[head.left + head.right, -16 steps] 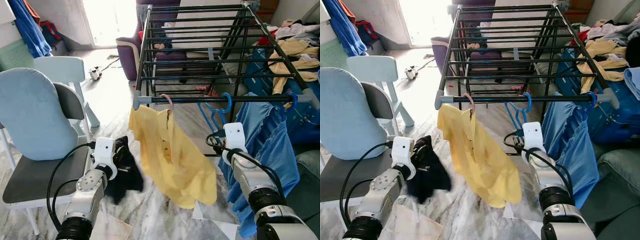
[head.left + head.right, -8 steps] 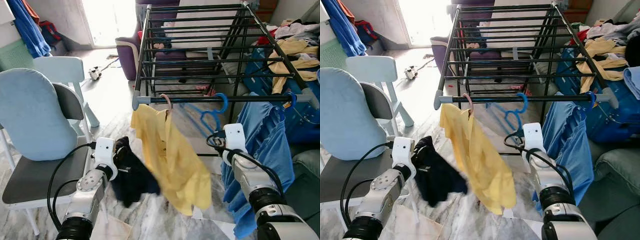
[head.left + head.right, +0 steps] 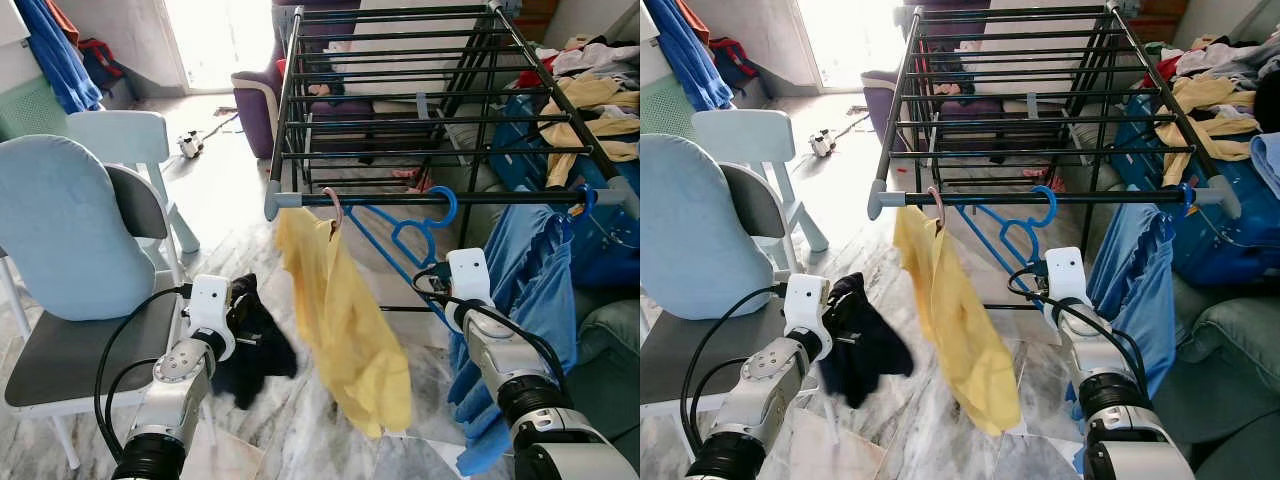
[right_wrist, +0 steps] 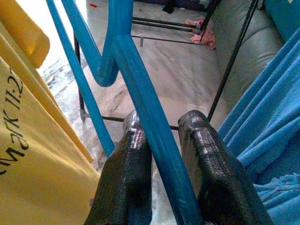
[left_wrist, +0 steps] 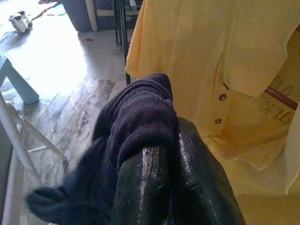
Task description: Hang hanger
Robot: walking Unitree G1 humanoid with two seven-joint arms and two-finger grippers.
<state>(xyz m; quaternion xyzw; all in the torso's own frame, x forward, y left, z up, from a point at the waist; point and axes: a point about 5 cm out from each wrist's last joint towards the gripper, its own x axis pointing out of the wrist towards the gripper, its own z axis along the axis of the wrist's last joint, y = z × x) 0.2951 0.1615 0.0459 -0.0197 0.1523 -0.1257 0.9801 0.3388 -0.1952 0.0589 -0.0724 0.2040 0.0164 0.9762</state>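
A blue hanger (image 3: 415, 232) has its hook over the front rail (image 3: 400, 198) of the black drying rack and tilts down toward my right gripper (image 3: 438, 283). In the right wrist view that gripper (image 4: 161, 127) is open, with the hanger's blue bar (image 4: 140, 89) across its fingers. A yellow shirt (image 3: 340, 310) hangs from a pink hook (image 3: 333, 203) on the same rail, left of the blue hanger. Low on the left, my left gripper (image 3: 240, 318) is shut on a dark garment (image 3: 258, 342). The cloth (image 5: 136, 122) drapes over its fingers (image 5: 145, 187).
A pale blue chair (image 3: 70, 260) with a grey seat stands at my left, with a smaller one (image 3: 125, 140) behind it. A blue garment (image 3: 520, 290) hangs off the rail's right end. Clothes (image 3: 590, 110) are piled at the far right. The floor is marble.
The yellow shirt has swung and now hangs narrower, edge-on. The blue hanger has tilted further, its arm reaching left under the rail. The dark garment swung right, then back.
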